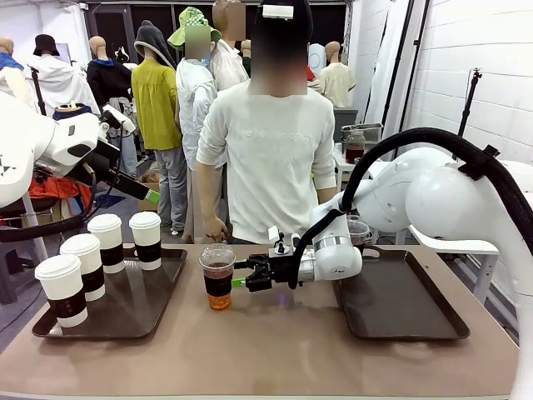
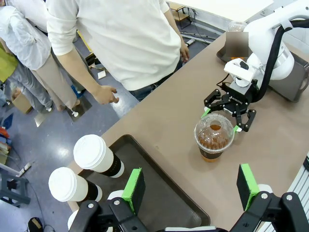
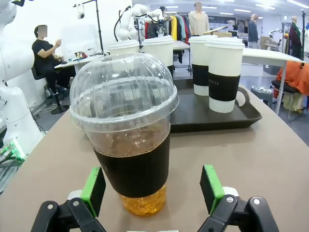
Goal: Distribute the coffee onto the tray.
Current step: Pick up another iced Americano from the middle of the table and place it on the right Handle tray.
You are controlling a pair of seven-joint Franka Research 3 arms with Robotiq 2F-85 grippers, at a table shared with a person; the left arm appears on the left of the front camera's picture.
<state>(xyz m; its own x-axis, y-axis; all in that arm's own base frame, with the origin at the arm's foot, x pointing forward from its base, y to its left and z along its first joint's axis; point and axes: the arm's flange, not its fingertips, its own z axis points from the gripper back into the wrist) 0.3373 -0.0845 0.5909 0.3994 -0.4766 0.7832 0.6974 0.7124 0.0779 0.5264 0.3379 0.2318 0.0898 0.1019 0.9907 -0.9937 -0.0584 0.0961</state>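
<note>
A clear dome-lidded plastic cup (image 1: 218,277) holds brown liquid behind a black band. Four white-lidded paper cups (image 1: 84,267) wear black bands on a dark brown tray (image 1: 137,304). The table (image 1: 275,350) is tan.

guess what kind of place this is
Probably a robot lab or test hall set up like a café counter: white arms at a table with trays and coffee cups, desks and another arm behind, bare white walls.
</note>
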